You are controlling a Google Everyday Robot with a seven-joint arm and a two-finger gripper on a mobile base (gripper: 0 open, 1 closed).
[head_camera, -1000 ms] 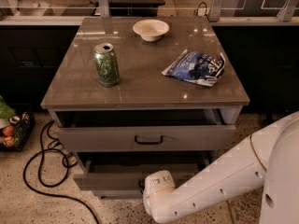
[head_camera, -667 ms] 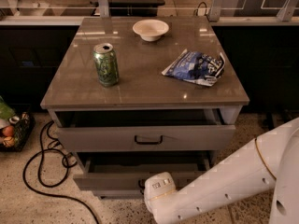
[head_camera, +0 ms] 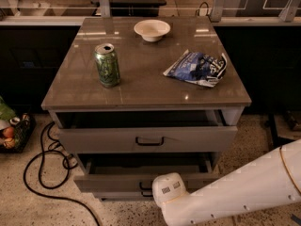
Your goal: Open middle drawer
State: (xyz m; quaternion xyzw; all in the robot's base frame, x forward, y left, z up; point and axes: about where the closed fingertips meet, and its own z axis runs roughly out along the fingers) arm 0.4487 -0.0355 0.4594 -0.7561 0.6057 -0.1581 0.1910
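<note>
The middle drawer (head_camera: 113, 181) stands pulled partway out, with a dark gap behind its flat grey front. Its black loop handle (head_camera: 145, 187) shows at the centre, partly covered. My gripper (head_camera: 153, 191) is at that handle, tucked under the white wrist (head_camera: 165, 189) of my arm, which comes in from the lower right. The top drawer (head_camera: 188, 138) above is also pulled out, and its handle (head_camera: 149, 141) is free. A strip of the lowest drawer (head_camera: 117, 195) shows just under the middle one.
On the cabinet top (head_camera: 141, 79) stand a green can (head_camera: 107, 65), a white bowl (head_camera: 152, 30) and a blue chip bag (head_camera: 196, 68). A black cable (head_camera: 44, 173) loops on the floor at left, next to a basket (head_camera: 11, 131).
The big white arm link at the right has dropped lower in the view. The wrist has shifted right, uncovering more of the middle drawer's handle, and the drawers show no clear movement.
</note>
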